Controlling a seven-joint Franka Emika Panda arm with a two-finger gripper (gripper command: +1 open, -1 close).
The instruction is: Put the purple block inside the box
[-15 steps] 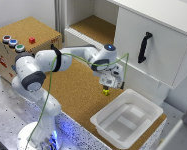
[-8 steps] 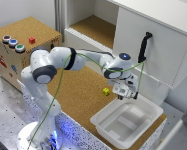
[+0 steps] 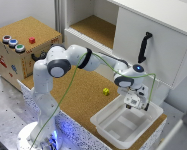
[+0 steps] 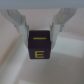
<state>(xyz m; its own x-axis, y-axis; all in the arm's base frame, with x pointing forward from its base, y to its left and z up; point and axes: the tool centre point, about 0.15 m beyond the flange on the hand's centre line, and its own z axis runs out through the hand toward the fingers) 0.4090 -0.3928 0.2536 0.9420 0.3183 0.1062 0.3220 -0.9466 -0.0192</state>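
Observation:
My gripper (image 3: 134,104) hangs over the far part of the white shallow box (image 3: 107,123), just above its inside. In the wrist view the gripper (image 4: 40,35) is shut on the purple block (image 4: 40,46), a dark cube with a yellow letter E on one face, with the box's white floor behind it. In the exterior view the block itself is a small dark shape under the gripper.
A yellow-green cube (image 3: 106,91) lies on the cork surface near the box's far rim. A cork-topped wooden box (image 3: 23,37) with coloured buttons and a small red cube (image 3: 32,40) stands at the exterior view's left. A white cabinet with a black handle (image 3: 143,46) stands behind.
The arm has swung toward the exterior view's right, from beside the yellow-green cube to over the white box, carrying the block.

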